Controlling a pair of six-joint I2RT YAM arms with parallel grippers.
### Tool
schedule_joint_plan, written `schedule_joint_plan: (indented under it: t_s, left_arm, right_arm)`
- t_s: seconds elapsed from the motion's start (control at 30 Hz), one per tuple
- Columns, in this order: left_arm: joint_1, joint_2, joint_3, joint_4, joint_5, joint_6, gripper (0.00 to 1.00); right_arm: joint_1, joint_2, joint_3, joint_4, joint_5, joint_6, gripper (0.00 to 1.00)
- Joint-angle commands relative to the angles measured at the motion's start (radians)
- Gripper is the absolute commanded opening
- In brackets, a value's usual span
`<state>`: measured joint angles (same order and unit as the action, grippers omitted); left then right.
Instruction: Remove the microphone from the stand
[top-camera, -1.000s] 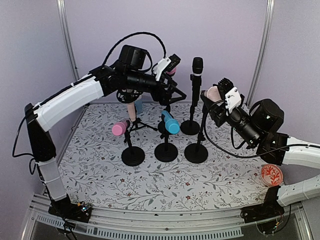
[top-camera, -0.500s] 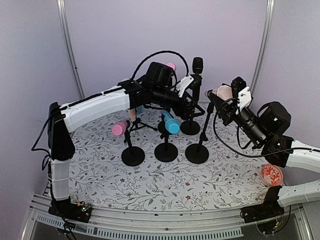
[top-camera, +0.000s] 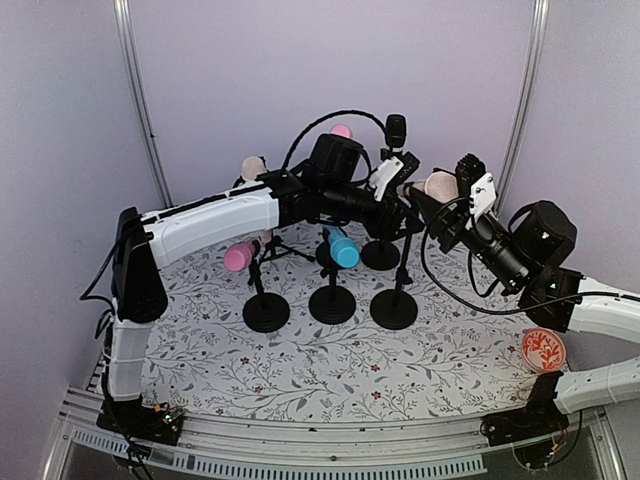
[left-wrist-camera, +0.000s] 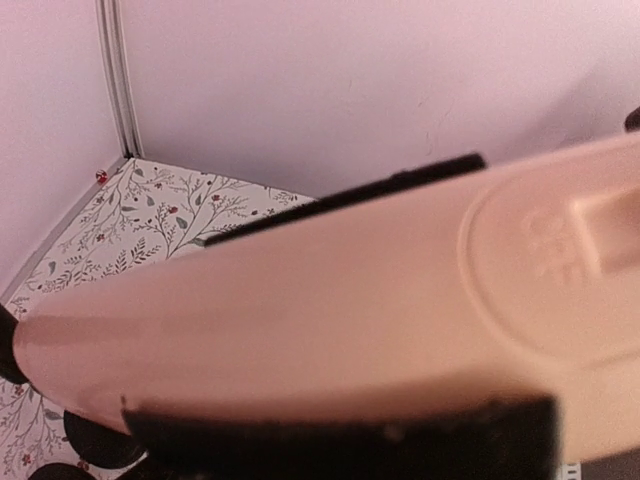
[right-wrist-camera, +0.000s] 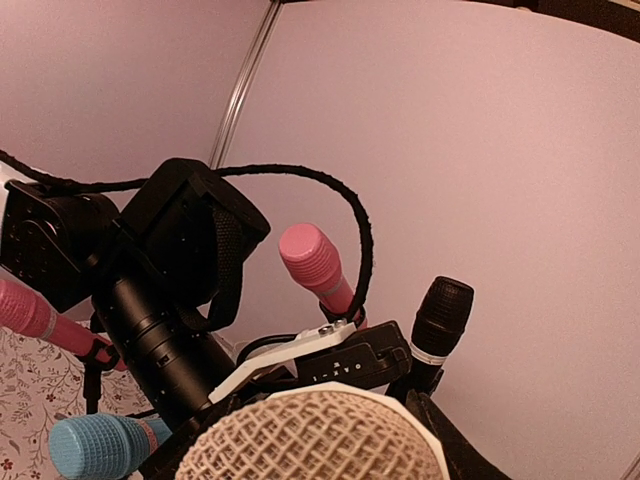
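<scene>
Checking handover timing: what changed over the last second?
The left gripper swung right across the back row and ended close to the beige microphone; whether it has a grasp is unclear. The right gripper, holding that microphone, shifted slightly right. The blue microphone and pink microphone stayed put.
</scene>
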<state>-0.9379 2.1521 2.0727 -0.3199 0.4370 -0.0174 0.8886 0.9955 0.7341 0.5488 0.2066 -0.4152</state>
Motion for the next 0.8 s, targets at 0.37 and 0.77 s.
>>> schedule_joint_plan:
  t_s: [0.37,0.77]
  left_arm:
    - [-0.003,-0.024,-0.042,0.1,-0.109,-0.032,0.15]
    - [0.022,-0.03,-0.042,0.129,-0.247,-0.038,0.02]
  right_arm:
    - [-0.004,-0.045,0.074,0.055,-0.053,0.021,0.0]
    - [0.012,-0.168,0.134,-0.042,-0.071,-0.056,0.0]
